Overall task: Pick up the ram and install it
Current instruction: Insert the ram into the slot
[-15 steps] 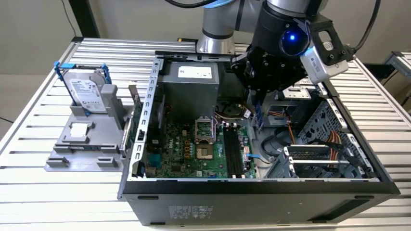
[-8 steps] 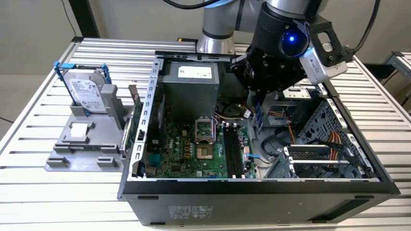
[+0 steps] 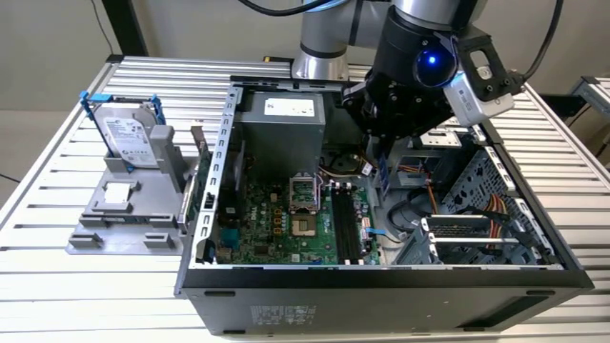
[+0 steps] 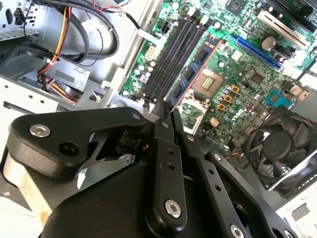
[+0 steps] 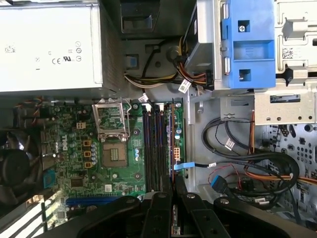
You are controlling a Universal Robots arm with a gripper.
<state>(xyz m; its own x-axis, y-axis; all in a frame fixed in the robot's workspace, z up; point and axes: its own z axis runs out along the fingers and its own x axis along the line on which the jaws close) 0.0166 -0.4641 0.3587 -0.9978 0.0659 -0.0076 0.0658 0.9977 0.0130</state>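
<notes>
My gripper (image 4: 166, 110) is shut on the ram (image 4: 195, 69), a narrow blue board with black chips and an orange edge. It holds the stick by one end, just above the black memory slots (image 4: 171, 54) of the green motherboard (image 4: 237, 79). In the first wrist view the ram (image 5: 171, 146) shows edge-on, running along the slots (image 5: 156, 148) out from the gripper (image 5: 173, 186). In the exterior view the gripper (image 3: 382, 153) hangs inside the open computer case, with the ram (image 3: 383, 175) below it as a short blue strip above the slots (image 3: 345, 229).
A grey power supply (image 3: 281, 128) fills the case's far corner. Cables (image 5: 247, 168) and a blue drive bracket (image 5: 247, 44) lie beside the slots. A fan (image 4: 282, 144) sits past the processor socket (image 5: 113, 153). Outside the case, a hard drive (image 3: 128, 136) stands in a grey holder.
</notes>
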